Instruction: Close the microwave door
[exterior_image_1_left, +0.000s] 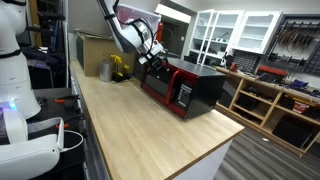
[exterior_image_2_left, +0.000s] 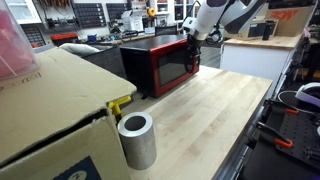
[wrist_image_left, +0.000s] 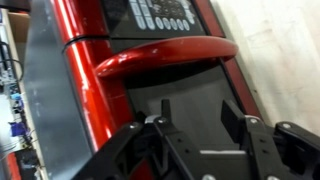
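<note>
The microwave (exterior_image_1_left: 200, 88) stands on the wooden table, black casing with a glossy red front; it also shows in an exterior view (exterior_image_2_left: 150, 55). The microwave door (exterior_image_1_left: 160, 88) (exterior_image_2_left: 172, 66) lies against the front and looks shut or nearly so; I cannot tell if a gap is left. In the wrist view the red door (wrist_image_left: 180, 95) with its curved red handle (wrist_image_left: 165, 58) and control panel (wrist_image_left: 160, 15) fills the frame. My gripper (wrist_image_left: 197, 112) is open and empty, fingers right in front of the dark window. It hovers at the microwave's front.
A brown cardboard box (exterior_image_1_left: 92, 50) (exterior_image_2_left: 50, 110) stands at one end of the table, with a grey cylinder (exterior_image_2_left: 137, 140) and a yellow object (exterior_image_2_left: 122, 103) beside it. White glass-fronted cabinets (exterior_image_1_left: 235, 30) and wooden shelving (exterior_image_1_left: 270, 100) lie beyond the table.
</note>
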